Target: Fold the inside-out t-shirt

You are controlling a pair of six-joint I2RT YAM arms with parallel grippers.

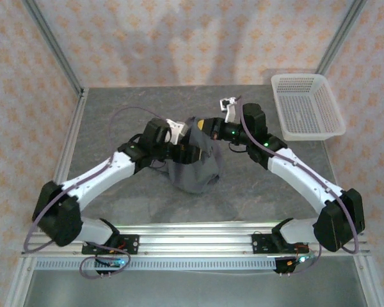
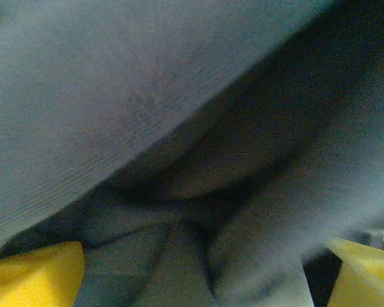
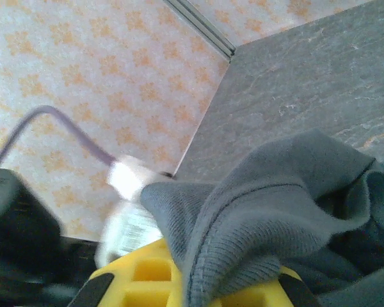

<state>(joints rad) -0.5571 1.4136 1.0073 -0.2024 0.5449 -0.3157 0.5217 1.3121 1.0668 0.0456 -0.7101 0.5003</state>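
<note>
Shirt position: the inside-out t-shirt hangs as a bunched lump over the middle of the table, between the two wrists. Its lower end appears to rest on the surface.

Your right gripper has its fingers together, clamped on a ribbed hem edge. Your left gripper has its yellow fingers wide apart; cloth folds lie loose between them and nothing is pinched.

Risks:
1. The lifted cloth depends on one thin pinch, so a sharp pull could slip the hem out and drop the lump.
2. Closing the left on this wad likely catches several layers, and then the shirt cannot spread flat.
3. The wrists sit close together, so a sideways move could knock them.
</note>
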